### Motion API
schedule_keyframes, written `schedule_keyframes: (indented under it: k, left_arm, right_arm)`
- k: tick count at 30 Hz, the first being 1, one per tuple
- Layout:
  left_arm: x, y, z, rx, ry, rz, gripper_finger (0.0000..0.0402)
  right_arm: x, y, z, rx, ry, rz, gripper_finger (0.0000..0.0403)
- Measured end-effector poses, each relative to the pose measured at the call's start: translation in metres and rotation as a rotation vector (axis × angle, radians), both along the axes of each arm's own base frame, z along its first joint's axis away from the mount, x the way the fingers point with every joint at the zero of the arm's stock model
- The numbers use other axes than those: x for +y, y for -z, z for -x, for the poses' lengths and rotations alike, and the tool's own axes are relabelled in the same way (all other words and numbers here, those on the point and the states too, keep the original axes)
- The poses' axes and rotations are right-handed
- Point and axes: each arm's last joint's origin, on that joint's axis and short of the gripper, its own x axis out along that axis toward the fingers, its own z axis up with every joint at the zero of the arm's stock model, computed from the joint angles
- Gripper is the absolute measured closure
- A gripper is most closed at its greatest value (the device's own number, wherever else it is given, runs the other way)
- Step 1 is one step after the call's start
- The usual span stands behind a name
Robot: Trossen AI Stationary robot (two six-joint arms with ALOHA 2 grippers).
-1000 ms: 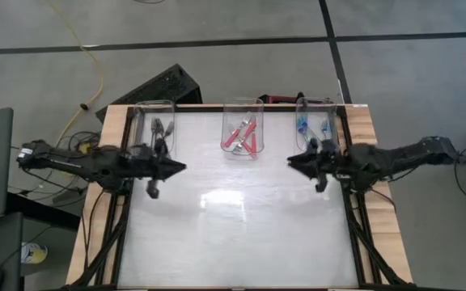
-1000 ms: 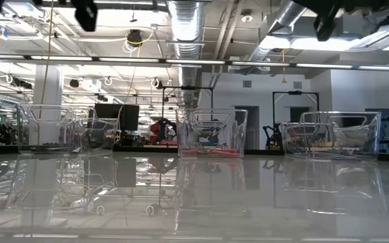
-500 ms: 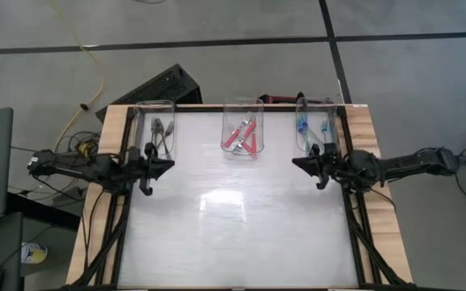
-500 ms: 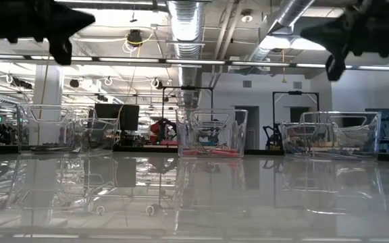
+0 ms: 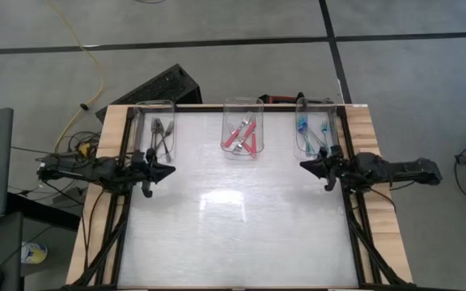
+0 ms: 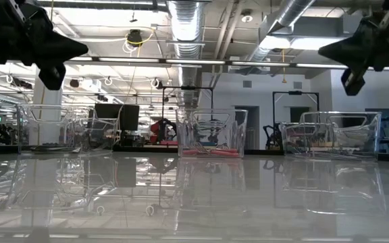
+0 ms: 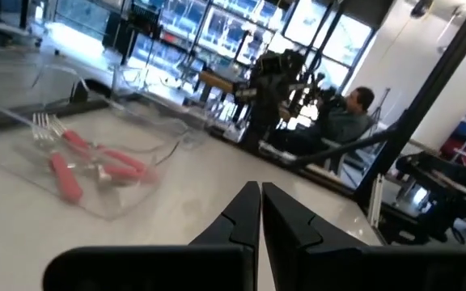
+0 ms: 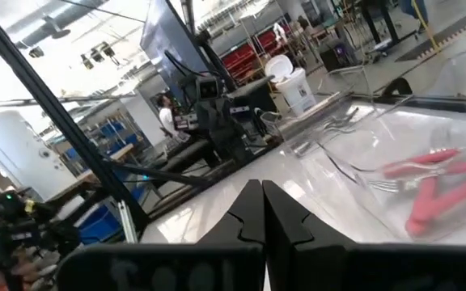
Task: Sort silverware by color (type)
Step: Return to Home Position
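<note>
Left end effector [image 5: 162,169], right end effector [image 5: 311,166]: empty, fingers pressed together, at opposite sides of white table [image 5: 233,234]. Beyond them, clear plastic bins [image 5: 243,100] on far edge hold dark grey metal forks [image 5: 159,132] (left arm nearer), red-handled forks [image 5: 243,139] (middle), teal-handled forks [image 5: 308,129] (right arm nearer), lying roughly front-to-back

clear bins [image 5: 242,101] along table [image 5: 233,234] far edge | yellow cable [image 5: 80,45] on floor | person [image 7: 353,117] seated beyond

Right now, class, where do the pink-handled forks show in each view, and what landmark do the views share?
High view: pink forks in the middle clear bin, top centre.
Low view: forks at centre, on the bin floor.
Left wrist view: forks beyond left gripper.
Right wrist view: forks beyond right gripper.
Landmark: that bin.
</note>
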Motion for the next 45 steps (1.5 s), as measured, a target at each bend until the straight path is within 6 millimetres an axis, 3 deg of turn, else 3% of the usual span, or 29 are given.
schedule_keyframes:
  k: [8,13,18,45]
  left_arm:
    - [0.000,0.009,-0.002,0.021,-0.036,-0.020,0.0401]
    - [0.000,0.013,-0.003,0.068,-0.032,-0.020,0.0401]
    - [0.000,0.013,-0.003,0.077,-0.037,-0.065,0.0401]
    - [0.000,0.014,-0.003,0.094,-0.041,-0.135,0.0401]
  right_arm:
    - [-0.002,0.017,-0.001,0.053,0.049,0.027,0.0389]
    - [0.000,0.016,-0.002,0.073,-0.051,0.243,0.0376]
    - [0.000,0.020,-0.003,0.121,-0.042,0.394,0.0354]
    - [0.000,0.021,-0.003,0.132,-0.036,0.396,0.0347]
